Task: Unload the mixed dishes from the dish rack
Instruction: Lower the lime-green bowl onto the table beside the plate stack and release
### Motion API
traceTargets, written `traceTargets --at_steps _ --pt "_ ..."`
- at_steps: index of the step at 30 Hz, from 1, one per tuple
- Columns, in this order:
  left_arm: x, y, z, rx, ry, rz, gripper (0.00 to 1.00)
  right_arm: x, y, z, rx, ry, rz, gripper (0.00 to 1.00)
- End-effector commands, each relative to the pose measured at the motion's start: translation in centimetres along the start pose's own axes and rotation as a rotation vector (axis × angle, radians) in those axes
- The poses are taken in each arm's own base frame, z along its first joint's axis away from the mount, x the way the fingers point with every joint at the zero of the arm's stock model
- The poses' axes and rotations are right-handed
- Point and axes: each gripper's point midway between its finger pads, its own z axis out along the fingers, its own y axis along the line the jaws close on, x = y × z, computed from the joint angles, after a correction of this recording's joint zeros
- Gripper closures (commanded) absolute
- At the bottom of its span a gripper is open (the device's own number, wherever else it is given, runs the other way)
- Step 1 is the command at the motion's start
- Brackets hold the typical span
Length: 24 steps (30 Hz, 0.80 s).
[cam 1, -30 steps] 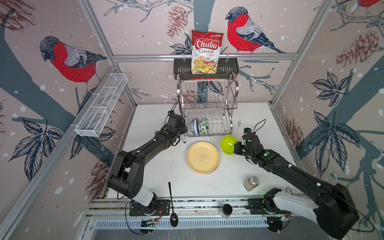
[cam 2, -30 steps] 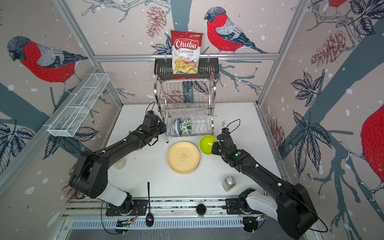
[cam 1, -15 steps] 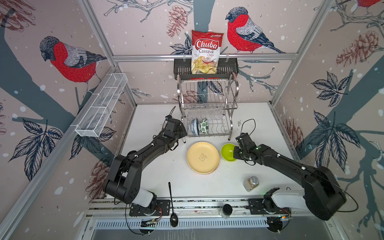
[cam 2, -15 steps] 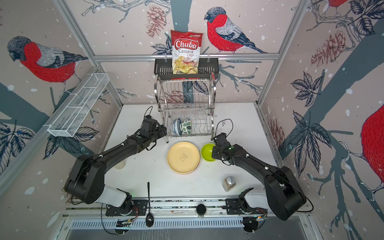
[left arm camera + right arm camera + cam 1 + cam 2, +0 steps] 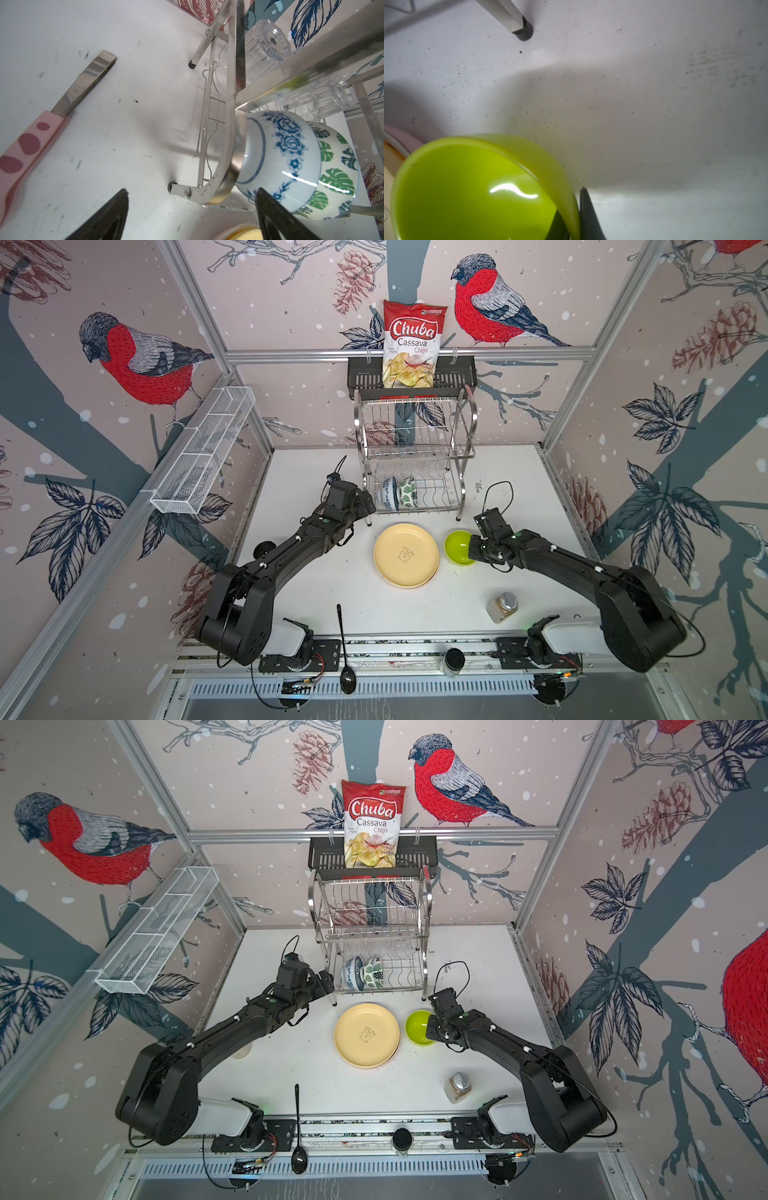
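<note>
Desk (image 5: 316, 597): white, with the dish rack (image 5: 417, 456) standing at the back centre. Its upper tier looks bare in both top views.

Left gripper (image 5: 192, 191): at the rack's lower-left corner, fingers (image 5: 108, 218) spread wide and holding nothing. In the left wrist view the rack's curved side frame and front foot sit between them.

Right gripper (image 5: 571, 218): fingers (image 5: 588, 218) clamped on the rim wall of the lime green bowl (image 5: 457, 547), one inside and one outside. The bowl is down at desk level in front of the rack, just right of the plates and tipped a bit. Can't tell if it's fully resting.

Yellow plate (image 5: 406, 556): flat on the desk in front of the rack. A pink plate (image 5: 406, 137) edge shows under it in the right wrist view.

Blue-white bowl (image 5: 390, 493) and green-leaf bowl (image 5: 409, 492): on edge, side by side and touching, at the left end of the lower tier, blue-white outermost.

Clear tumblers (image 5: 264, 47): two visible in the left wrist view, in the rack behind the bowls.

Spice jar (image 5: 502, 607): on the desk, front right, well apart from the plates.

Black spoon (image 5: 344, 651): front edge, bowl end over the rail.

Tongs (image 5: 31, 145): pink spotted handle, flat on the desk left of the rack.
</note>
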Motion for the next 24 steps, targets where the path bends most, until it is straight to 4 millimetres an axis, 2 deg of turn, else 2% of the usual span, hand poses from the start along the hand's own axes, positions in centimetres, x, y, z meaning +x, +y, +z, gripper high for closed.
traceTargets --at_steps 1,6,11,16,18,24 --pt "-0.3 -0.4 -0.4 0.029 -0.015 -0.011 0.05 0.3 -0.3 -0.1 0.001 0.003 0.016 0.89" --pt "0.0 -0.3 -1.0 0.042 -0.016 -0.014 0.05 0.2 -0.2 -0.4 -0.018 -0.015 0.029 0.73" --pt "0.2 0.0 -1.9 0.050 -0.027 -0.015 0.05 -0.2 -0.1 -1.1 -0.029 -0.047 0.038 0.68" --pt "0.6 0.0 -2.8 0.078 -0.030 -0.021 0.05 -1.4 0.7 -3.1 -0.084 -0.122 0.036 0.63" --pt "0.7 0.0 -3.1 0.090 -0.034 -0.029 0.05 -2.0 1.2 -4.1 -0.120 -0.160 0.030 0.62" --pt "0.9 0.4 -3.5 0.097 -0.056 -0.022 0.05 -4.6 3.9 -9.3 -0.295 -0.375 0.037 0.59"
